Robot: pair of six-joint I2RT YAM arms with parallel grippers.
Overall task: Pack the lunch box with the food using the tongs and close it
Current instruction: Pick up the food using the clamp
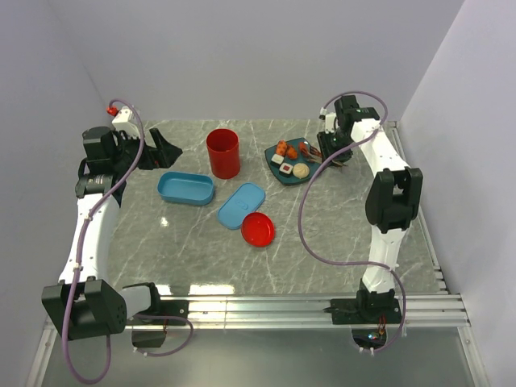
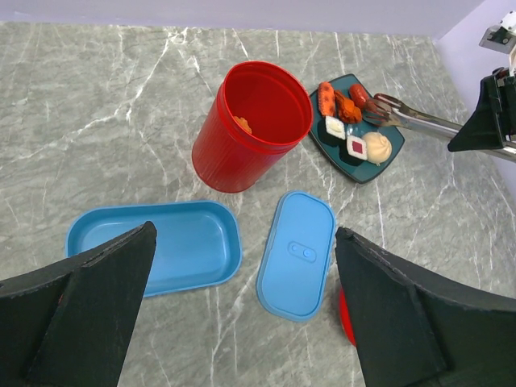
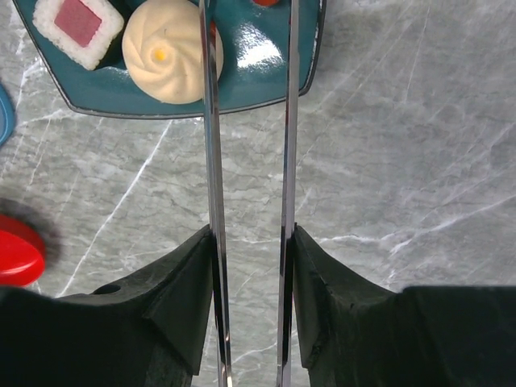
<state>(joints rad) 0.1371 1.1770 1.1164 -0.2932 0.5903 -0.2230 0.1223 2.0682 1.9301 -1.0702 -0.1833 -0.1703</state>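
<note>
Gleaming silver, the slim tongs (image 3: 211, 161) run up frame centre, pinched by the right pincer (image 3: 251, 242); left pincer (image 2: 243, 234) spread.

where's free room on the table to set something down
Bare table along the near side, between the red disc and the rail. Also right of the disc, on the near side of the plate. Crowded in the middle: cup, box, lid.

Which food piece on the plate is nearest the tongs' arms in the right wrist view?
The beige round bun: one arm of the tongs passes over its edge, while the red-centred white roll lies farther left.
</note>
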